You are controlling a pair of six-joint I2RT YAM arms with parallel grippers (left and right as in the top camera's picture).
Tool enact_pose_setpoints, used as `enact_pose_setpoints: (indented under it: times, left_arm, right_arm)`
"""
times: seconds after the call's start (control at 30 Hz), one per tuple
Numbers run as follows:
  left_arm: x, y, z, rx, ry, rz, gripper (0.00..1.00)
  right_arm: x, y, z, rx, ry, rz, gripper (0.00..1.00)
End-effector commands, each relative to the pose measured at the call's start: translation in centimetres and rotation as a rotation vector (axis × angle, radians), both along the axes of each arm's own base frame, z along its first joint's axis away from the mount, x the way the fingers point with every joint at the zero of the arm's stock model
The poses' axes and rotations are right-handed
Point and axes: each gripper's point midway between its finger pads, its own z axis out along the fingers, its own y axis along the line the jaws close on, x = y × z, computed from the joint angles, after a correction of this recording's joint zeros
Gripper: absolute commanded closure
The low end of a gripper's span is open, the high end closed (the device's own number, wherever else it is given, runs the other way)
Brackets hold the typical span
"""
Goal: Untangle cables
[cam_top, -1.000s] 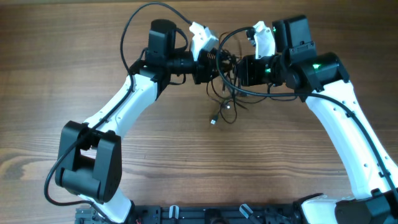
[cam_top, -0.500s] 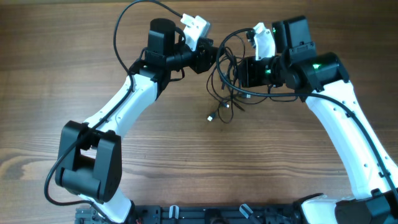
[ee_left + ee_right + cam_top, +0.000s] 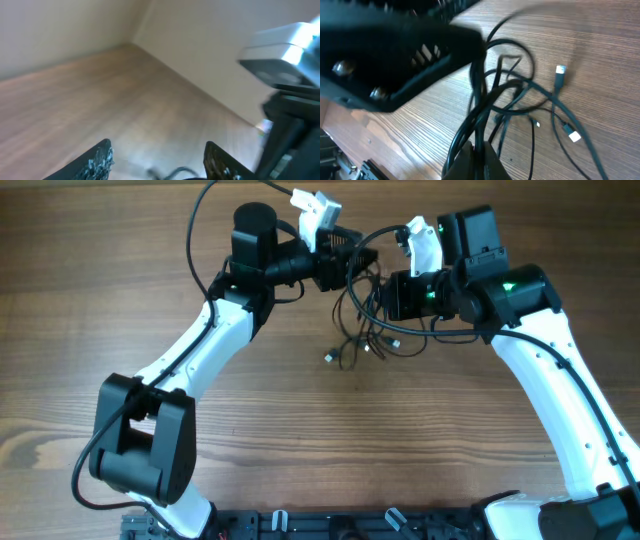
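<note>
While in the right hand (image 3: 382, 295) — tangled cables (image 3: 362, 340).

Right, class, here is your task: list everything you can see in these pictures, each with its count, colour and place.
cables: one tangle, strand count unclear, black, mid-table between the tools
plug ends: at least three, silvery, at loose cable tips above the table
table: one, brown wood, under everything
wall: pale, beyond the table's far edge
arms: two, white and black, either side of the tangle
left tool: one, black, open, at the tangle's upper left
right tool: one, black, shut on cables
</note>
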Motion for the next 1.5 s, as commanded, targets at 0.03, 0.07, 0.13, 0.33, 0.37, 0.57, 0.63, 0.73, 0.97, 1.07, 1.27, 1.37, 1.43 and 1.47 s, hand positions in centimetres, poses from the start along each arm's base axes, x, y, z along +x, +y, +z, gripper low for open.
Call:
enact_pose_setpoints:
  times: [0.03,0.07,0.13,0.33,0.37,0.57,0.63,0.73,0.97,1.07,1.27,1.37,1.43,1.47]
  left_arm:
    - [-2.8,-1.7,-0.3,-0.025,0.08,-0.141,0.37]
    - [-2.9,-1.8,-0.4,-0.023,0.088,-0.143,0.37]
    - [-3.0,-1.7,-0.7,-0.017,0.106,-0.142,0.37]
    - [-1.2,1.0,-3.0,0.053,0.137,-0.052,0.38]
    - [-0.8,1.7,-3.2,0.057,0.149,-0.034,0.38]
    - [0.9,4.3,-3.2,0.052,0.153,0.027,0.4]
    - [0.7,4.2,-3.3,0.053,0.155,0.023,0.4]
    - [0.4,3.6,-3.3,0.06,0.142,0.007,0.41]
    - [-2.0,4.0,-6.9,0.215,0.043,-0.091,0.41]
    - [-2.7,4.2,-7.8,0.246,0.032,-0.122,0.42]
    - [-3.8,3.3,-7.1,0.218,-0.03,-0.195,0.48]
    - [-3.8,3.1,-7.0,0.223,-0.062,-0.202,0.5]
    - [-3.7,3.0,-6.9,0.226,-0.094,-0.208,0.51]
    - [-3.7,2.9,-6.8,0.223,-0.104,-0.208,0.52]
  right_arm:
    - [0.0,0.4,0.6,0.006,-0.025,0.024,0.96]
    - [0.0,0.4,0.6,0.006,-0.025,0.024,0.95]
    - [0.0,0.4,0.6,0.006,-0.025,0.023,0.96]
    - [0.1,0.1,0.4,-0.01,-0.028,0.019,0.96]
    - [0.1,0.1,0.4,-0.011,-0.029,0.02,0.96]
    - [0.0,0.1,0.4,-0.012,-0.026,0.021,0.96]
    - [0.0,0.1,0.4,-0.012,-0.026,0.021,0.96]
    - [-0.1,0.1,0.3,-0.013,-0.023,0.021,0.96]
    - [-0.5,-0.1,0.0,-0.022,-0.001,0.023,0.95]
    - [-0.5,-0.1,0.0,-0.021,-0.002,0.022,0.96]
    - [-0.8,0.4,0.3,0.009,0.003,0.046,0.96]
    - [-1.3,1.1,0.6,0.04,0.005,0.097,0.96]
    - [-1.7,1.4,0.7,0.059,0.013,0.115,0.96]
    - [-1.7,1.4,0.8,0.062,0.014,0.117,0.96]
